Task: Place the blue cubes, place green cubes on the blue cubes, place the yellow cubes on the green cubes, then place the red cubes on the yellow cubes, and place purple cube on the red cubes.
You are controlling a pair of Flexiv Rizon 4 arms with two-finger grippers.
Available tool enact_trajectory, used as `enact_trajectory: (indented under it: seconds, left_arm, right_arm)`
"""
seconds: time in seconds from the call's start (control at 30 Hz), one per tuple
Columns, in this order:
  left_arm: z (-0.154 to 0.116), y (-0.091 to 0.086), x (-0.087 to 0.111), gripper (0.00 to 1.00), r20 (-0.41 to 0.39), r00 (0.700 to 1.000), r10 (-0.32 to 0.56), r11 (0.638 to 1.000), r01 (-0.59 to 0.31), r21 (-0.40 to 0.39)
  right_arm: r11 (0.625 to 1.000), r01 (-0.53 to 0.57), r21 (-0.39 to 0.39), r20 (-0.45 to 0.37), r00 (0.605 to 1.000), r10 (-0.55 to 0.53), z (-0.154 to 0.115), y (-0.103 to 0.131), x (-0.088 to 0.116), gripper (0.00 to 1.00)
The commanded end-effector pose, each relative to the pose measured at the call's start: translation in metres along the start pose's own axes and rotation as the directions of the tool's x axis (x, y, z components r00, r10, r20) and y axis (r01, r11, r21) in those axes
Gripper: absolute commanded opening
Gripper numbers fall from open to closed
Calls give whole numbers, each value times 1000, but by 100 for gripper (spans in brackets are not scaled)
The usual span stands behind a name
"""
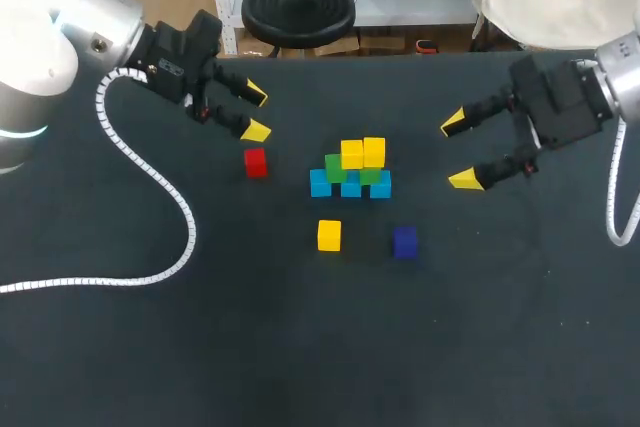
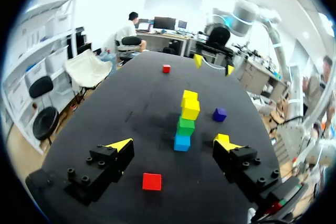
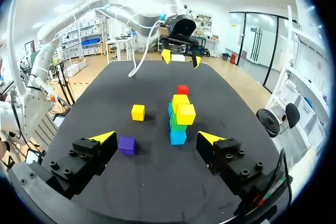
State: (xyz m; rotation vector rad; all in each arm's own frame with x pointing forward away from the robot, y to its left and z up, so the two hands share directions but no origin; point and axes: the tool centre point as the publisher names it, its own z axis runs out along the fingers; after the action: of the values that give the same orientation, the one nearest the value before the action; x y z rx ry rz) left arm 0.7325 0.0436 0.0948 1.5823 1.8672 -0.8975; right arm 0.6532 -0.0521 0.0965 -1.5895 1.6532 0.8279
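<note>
Left jaws, released and empty, hang with the red cube (image 2: 151, 181) on the desk (image 1: 150, 367) just beneath and between them — nearer by far than the right jaws, released too, well apart past the cube stack (image 1: 352, 169).

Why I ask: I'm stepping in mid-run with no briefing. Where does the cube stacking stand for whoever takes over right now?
Left gripper: open, empty, close to the red cube.
Right gripper: open, empty, off to the right of the blue cubes.
Built: blue cubes in a row, green cubes on them, two yellow cubes on the green.
Lying loose: the red cube, a third yellow cube, the purple cube.
Done: blue and green layers, two yellows.
Left: probably the loose yellow, then red on yellow, then purple on top.
</note>
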Motion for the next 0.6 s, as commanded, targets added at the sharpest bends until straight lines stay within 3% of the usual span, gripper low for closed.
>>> enact_trajectory:
  seconds: [0.03,0.3,0.6]
  left_arm:
    - [-1,-25,-4,100,-52,998,35,999,-37,-39]
    - [3,-74,26,100,-129,990,54,997,-61,-51]
    - [12,-111,55,100,-149,987,53,998,-55,-9]
  right_arm:
    - [1000,1,1,1,1000,-1,0,0,0,100]
    - [1000,1,1,1,1000,-1,0,0,0,100]
    - [1000,1,1,1,1000,-1,0,0,0,100]
